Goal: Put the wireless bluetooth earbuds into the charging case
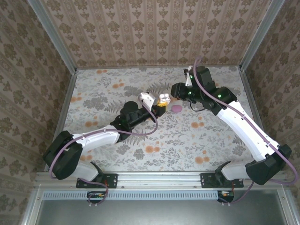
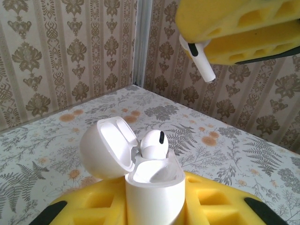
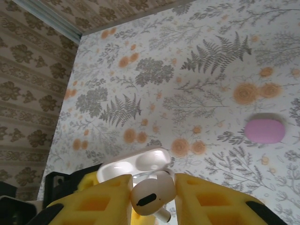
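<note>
I am seeing the left hand (image 2: 154, 213) clamping the white charging case (image 2: 154, 187) upright, its yellow fingers (image 2: 89, 211) closed on the lower body of the case. The lid (image 2: 105, 147) is standing open, tipped back to the left, and one white earbud (image 2: 153, 143) is sitting in the case with its rounded head poking above the rim. The right hand (image 3: 152, 199) is pinching a second white earbud (image 3: 149, 200) between its yellow pads (image 3: 108, 201). The stem is pointing down, and the bud is hanging above the open case without touching it. A pink case (image 3: 265, 130) is lying closed on the flowered surface (image 3: 187, 70), near both hands.
</note>
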### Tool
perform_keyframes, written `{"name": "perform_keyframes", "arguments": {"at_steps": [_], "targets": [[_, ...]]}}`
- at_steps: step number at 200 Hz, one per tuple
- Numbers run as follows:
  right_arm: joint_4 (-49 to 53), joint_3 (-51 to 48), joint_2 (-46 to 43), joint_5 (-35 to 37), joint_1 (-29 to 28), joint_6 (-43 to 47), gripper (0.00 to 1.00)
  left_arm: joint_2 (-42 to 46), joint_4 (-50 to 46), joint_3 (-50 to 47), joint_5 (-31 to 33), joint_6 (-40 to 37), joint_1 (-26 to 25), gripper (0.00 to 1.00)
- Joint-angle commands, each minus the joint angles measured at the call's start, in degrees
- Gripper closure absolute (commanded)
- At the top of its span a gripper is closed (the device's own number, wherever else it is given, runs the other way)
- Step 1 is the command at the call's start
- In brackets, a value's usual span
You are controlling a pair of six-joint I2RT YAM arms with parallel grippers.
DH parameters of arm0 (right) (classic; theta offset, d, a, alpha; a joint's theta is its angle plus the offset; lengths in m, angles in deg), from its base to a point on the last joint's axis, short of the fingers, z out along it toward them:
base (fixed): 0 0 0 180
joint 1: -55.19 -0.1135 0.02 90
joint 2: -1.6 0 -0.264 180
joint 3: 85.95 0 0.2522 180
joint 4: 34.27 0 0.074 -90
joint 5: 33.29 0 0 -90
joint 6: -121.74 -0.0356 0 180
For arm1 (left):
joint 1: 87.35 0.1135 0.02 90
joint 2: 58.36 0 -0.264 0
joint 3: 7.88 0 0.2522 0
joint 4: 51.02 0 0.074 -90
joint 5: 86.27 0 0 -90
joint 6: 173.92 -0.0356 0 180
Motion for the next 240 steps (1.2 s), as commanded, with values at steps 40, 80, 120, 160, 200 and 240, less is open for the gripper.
{"name": "perform_keyframes", "arguments": {"at_steps": [40, 80, 120, 160, 200, 240], "targets": [[-5.58, -0.46, 0.13, 0.79, -2.51, -3.05, 0.70, -0.85, 4.83, 2.21, -0.14, 1.62, -1.08, 0.72], [-6.91, -2.34, 0.00, 2.09, -4.12, -4.36, 0.69, -0.86, 5.92, 2.17, 0.54, 1.93, -1.19, 0.72], [-9.16, -3.64, -0.22, 2.64, -5.00, -5.51, 0.69, -0.86, 7.37, 1.91, 1.17, 2.63, -1.25, 0.72], [-10.32, -4.64, -0.67, 2.99, -5.57, -6.33, 0.69, -1.03, 7.86, 2.16, 1.71, 2.98, -1.31, 0.72], [-12.01, -5.93, -1.04, 3.48, -6.06, -7.37, 0.69, -1.39, 8.67, 2.29, 2.20, 3.72, -1.44, 0.72], [-12.84, -6.20, -1.06, 3.63, -6.49, -7.53, 0.69, -1.81, 9.55, 2.24, 2.83, 4.51, -1.47, 0.72]]}}
